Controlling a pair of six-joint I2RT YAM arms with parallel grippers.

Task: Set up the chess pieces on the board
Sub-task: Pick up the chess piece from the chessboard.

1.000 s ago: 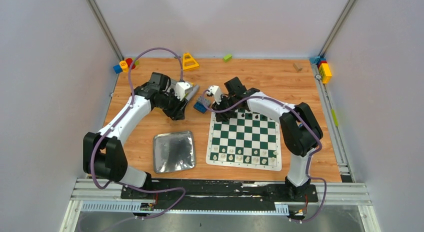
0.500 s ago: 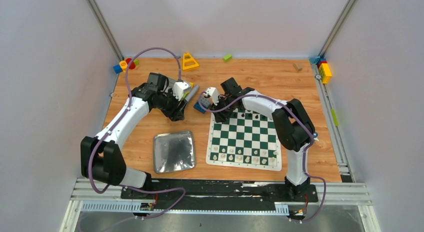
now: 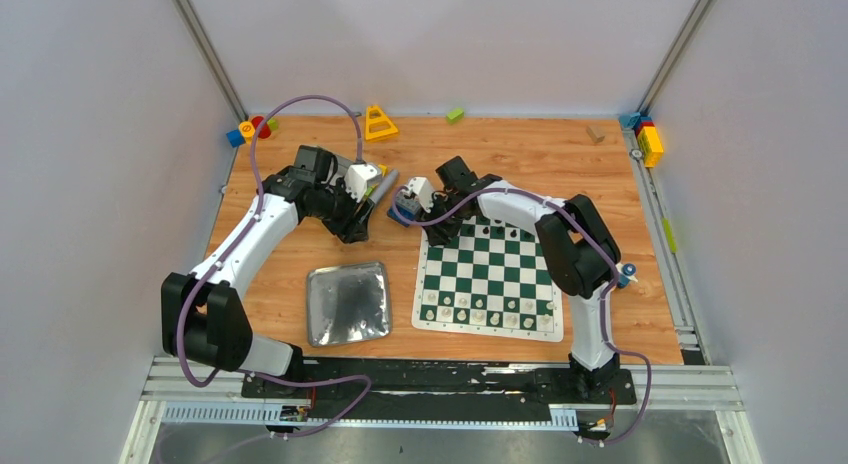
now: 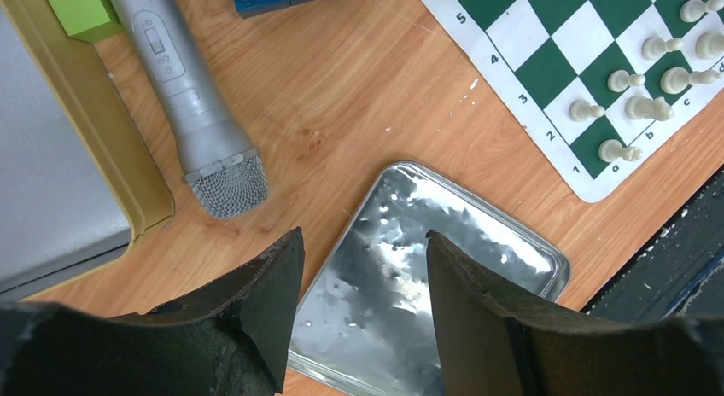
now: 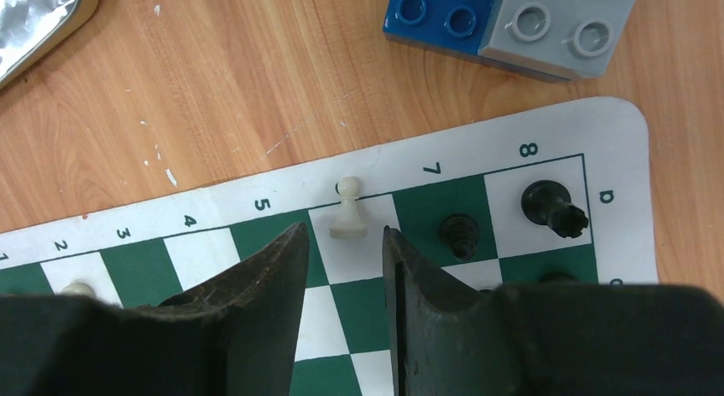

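right gripper [image 5: 343, 247] hovers low over the board [image 3: 490, 274] at its 11 o'clock corner in the top view, fingers a narrow way apart and pinching nothing. in its wrist view a cream-white pawn [image 5: 346, 212] lies on its side at 12 o'clock of the finger gap, just beyond the tips, on a white square at the board's edge between the printed 5 and 7. at 3 o'clock of it a black pawn [image 5: 461, 235] sits on a green square, and further on a larger black piece [image 5: 555, 210] fills the corner square by the 8. off the board at 1 o'clock a blue block [image 5: 435, 16] and a grey block [image 5: 559, 29] lie touching on the wooden surface [image 5: 213, 97]

left gripper [image 4: 363, 242] is spread wide and empty above the silver tray [image 4: 512, 251], which lies at 9 o'clock of the board in the top view. a grey microphone [image 4: 196, 114] lies at 11 o'clock of that gripper, its mesh head near the tray. other white chessmen [image 3: 480, 312] line the board's 6 o'clock edge
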